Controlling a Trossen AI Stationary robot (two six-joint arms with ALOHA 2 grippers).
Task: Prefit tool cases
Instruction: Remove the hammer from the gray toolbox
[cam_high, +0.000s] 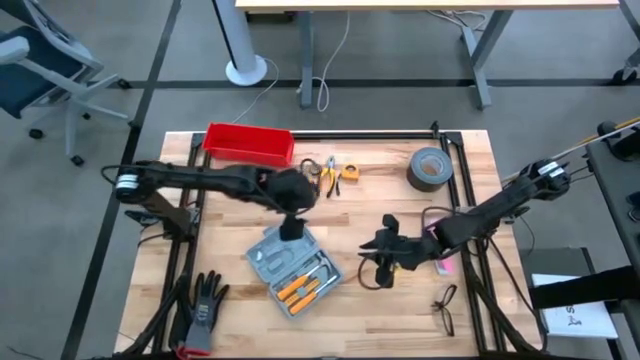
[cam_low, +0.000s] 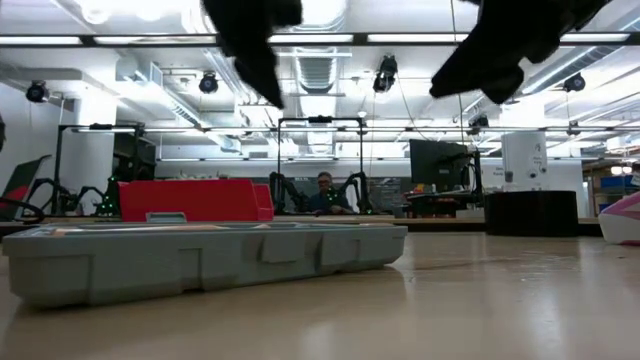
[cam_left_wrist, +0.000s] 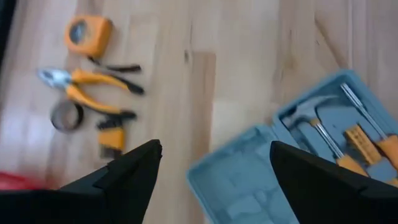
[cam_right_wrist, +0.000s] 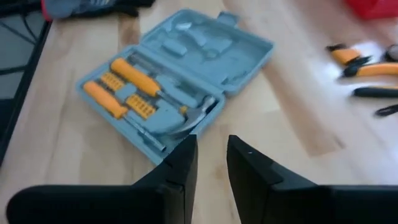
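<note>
The grey-blue tool case (cam_high: 293, 268) lies open and flat on the wooden table. One half (cam_right_wrist: 149, 106) holds a hammer and orange-handled screwdrivers, and the other half (cam_left_wrist: 249, 180) holds no tools. My left gripper (cam_high: 290, 228) hovers open above the far corner of the tool-less half, its fingers wide apart in the left wrist view (cam_left_wrist: 214, 162). My right gripper (cam_high: 380, 250) hangs to the right of the case and clear of it, with a narrow gap between its fingers (cam_right_wrist: 212, 155). In the low view both grippers (cam_low: 250, 40) (cam_low: 500, 50) are well above the table.
A red bin (cam_high: 248, 143) stands at the far left. Orange pliers (cam_left_wrist: 87, 84), a tape measure (cam_left_wrist: 87, 34) and small loose tools lie beyond the case. There is a roll of tape (cam_high: 430, 168) at the far right, black gloves (cam_high: 200, 310) at the near left and glasses (cam_high: 445, 305) at the near right.
</note>
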